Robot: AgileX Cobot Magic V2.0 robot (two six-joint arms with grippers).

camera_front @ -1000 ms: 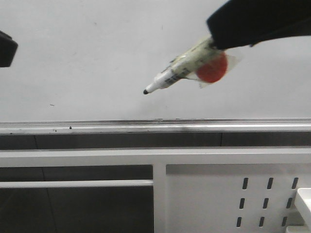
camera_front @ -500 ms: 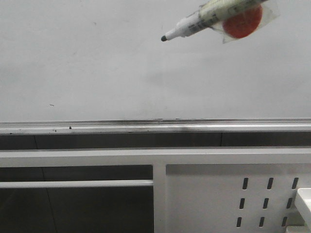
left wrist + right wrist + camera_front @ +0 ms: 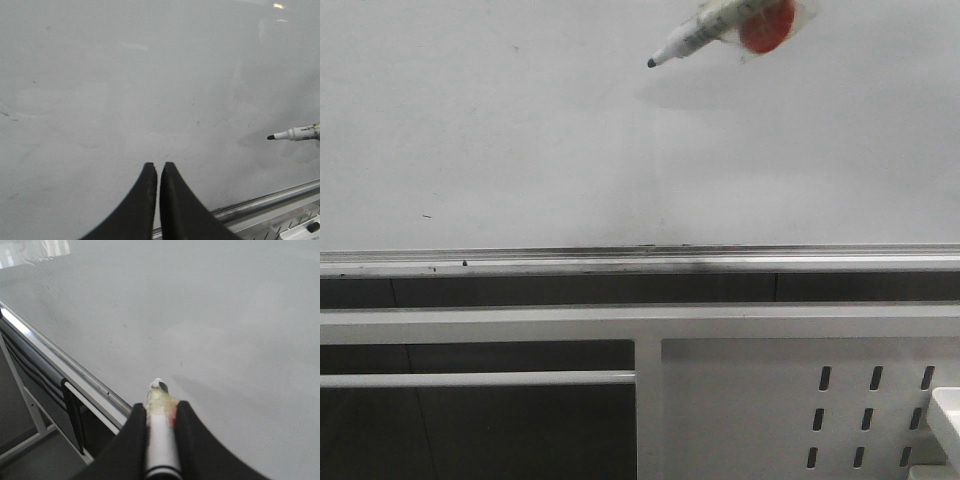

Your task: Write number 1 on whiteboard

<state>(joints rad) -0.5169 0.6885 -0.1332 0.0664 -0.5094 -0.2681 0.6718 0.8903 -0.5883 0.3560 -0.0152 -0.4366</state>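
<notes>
Since the earlier frames the marker [image 3: 705,32] has risen toward the top of the whiteboard [image 3: 520,130]. Right jaws clamp it; left jaws sit together, empty. No stroke shows, though tip contact seems uncertain.

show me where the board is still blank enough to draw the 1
Nearly the whole whiteboard is unmarked; no stroke shows yet. The widest free patch runs from below the marker tip down to the silver rail, and leftward across the board. Only faint specks sit low on the left. The crowded spot is the top right, where the right gripper holds the marker.
</notes>
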